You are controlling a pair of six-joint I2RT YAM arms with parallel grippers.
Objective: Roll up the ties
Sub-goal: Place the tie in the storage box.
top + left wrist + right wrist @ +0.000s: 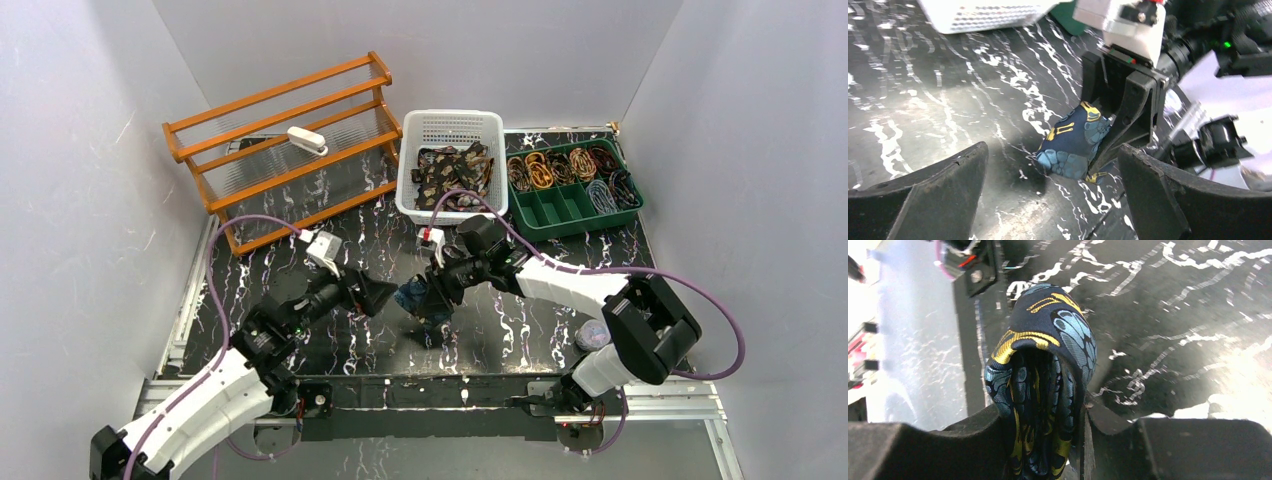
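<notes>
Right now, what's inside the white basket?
The white basket holds a loose heap of brown patterned ties, not rolled. How many there are, and anything beneath the heap, is covered. A purple cable crosses its front rim.

I have the blue tie [425,302] [1073,145] [1043,365] rolled into a compact bundle. It is dark navy with teal paisley and gold strokes, and sits mid-table toward the near side. The right gripper [432,295] [1043,432] pinches it between its fingers, with the rounded end down at the black surface and the folded layers showing along one edge. At the far centre, loose brown ties [452,170] lie heaped in the white basket [450,118]. At the far right, coiled cords [560,165] fill several compartments of the green tray [560,208].
</notes>
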